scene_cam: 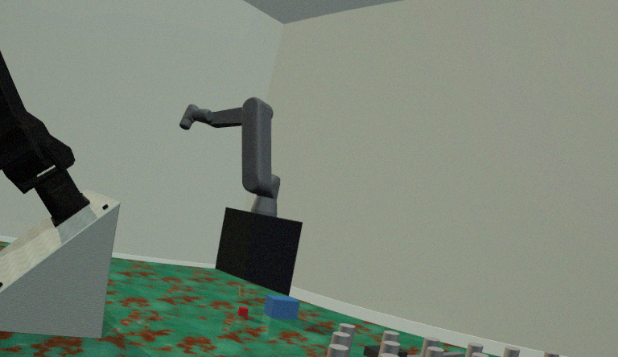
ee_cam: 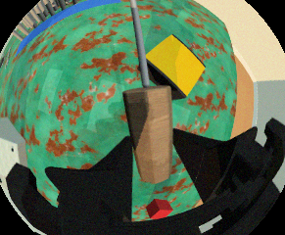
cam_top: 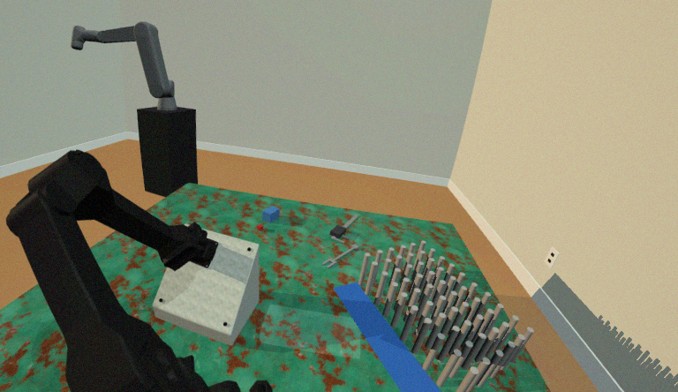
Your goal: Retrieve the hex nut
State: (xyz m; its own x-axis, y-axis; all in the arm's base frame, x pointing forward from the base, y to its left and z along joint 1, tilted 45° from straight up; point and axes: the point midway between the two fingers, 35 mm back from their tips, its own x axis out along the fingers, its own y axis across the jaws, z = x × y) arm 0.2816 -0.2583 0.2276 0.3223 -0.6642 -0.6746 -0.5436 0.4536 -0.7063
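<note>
My gripper is shut on the wooden handle of a tool. The tool's thin grey metal rod runs away from the fingers and out of the top of the wrist view; its far end is not in view. In the top view my arm's base is on the pale sloped box, and the tool is hidden. Standing grey spacers fill the field at the right. The blue taped strip lies along the field's near side. I cannot make out the nut.
The pale sloped box is large. A forked tool and a dark block with a rod lie behind the strip's far end. A red cube, a blue block and a yellow block are around.
</note>
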